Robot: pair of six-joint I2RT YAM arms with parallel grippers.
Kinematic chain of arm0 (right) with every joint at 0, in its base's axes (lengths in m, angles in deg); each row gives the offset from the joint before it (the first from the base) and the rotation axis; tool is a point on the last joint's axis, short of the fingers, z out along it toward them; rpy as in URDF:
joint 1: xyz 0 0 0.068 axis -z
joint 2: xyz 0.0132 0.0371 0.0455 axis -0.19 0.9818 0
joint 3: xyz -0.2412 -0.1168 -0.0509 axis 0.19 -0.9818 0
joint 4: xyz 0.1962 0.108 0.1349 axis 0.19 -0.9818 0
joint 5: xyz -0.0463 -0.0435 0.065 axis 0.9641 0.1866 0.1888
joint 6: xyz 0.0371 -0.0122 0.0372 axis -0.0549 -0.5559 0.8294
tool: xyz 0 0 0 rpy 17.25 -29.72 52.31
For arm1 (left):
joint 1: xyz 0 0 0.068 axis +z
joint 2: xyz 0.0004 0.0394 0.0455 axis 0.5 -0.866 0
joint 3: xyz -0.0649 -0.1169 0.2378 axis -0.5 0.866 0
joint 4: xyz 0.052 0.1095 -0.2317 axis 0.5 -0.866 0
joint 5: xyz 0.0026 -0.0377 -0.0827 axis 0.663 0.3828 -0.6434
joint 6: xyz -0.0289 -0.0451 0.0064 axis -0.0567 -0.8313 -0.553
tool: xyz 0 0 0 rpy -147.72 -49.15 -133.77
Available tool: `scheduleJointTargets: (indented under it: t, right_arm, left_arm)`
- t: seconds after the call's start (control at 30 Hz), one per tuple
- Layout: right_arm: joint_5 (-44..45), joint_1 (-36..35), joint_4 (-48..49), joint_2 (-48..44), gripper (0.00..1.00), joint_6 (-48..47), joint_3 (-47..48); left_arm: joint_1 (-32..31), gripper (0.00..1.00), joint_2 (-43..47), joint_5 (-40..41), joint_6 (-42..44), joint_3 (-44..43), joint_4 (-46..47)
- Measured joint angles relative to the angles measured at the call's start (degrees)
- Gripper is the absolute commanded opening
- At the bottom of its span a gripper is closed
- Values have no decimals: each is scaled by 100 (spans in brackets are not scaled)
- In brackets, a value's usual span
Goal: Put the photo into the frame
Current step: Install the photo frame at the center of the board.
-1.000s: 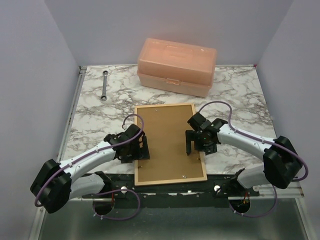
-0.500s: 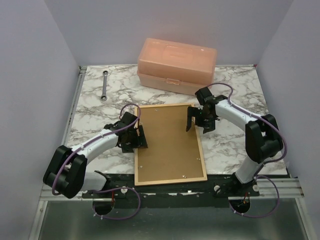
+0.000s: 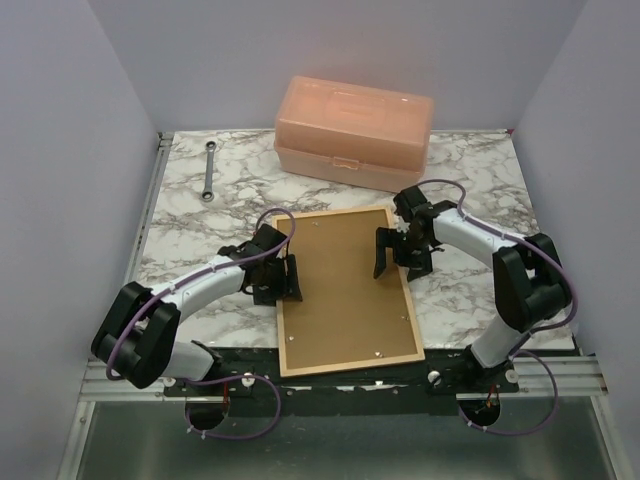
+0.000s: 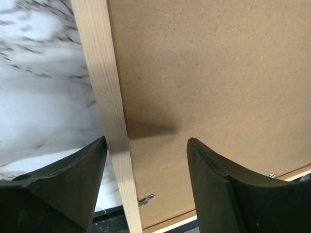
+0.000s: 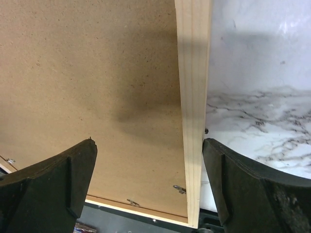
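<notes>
The frame (image 4: 108,97) is lying face down at the middle of the desk's (image 3: 180,245) near edge, its long axis running near to far. The left gripper (image 3: 282,284) is straddling the frame's left rail and the right gripper (image 3: 397,260) its right rail, both with jaws apart. The photo is not showing.

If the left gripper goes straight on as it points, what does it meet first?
Likely the left rail of the frame, which lies between the jaws of the left gripper; depth is unclear.
</notes>
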Motion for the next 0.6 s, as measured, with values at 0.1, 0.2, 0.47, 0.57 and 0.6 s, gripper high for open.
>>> scheduleJointTargets:
  t: [0.1, 0.2, 0.47, 0.57, 0.6]
  right_arm:
    - [22, 4, -57, -219, 97, -50, -170]
    - [15, 2, -162, -444, 97, -70, -321]
    - [227, -48, -238, -645, 100, -39, -400]
    - [525, -13, -286, -411, 100, -4, -179]
    - [584, 4, -280, -302, 100, -2, -72]
  left_arm:
    - [-275, 67, 0, 4, -20, -9, -114]
    - [-485, 73, 0, 9, -85, -26, -245]
    - [-566, 84, -50, 17, -269, -96, -271]
    - [-566, 84, -92, 33, -280, -105, -282]
    - [-566, 84, -94, 33, -278, -111, -286]
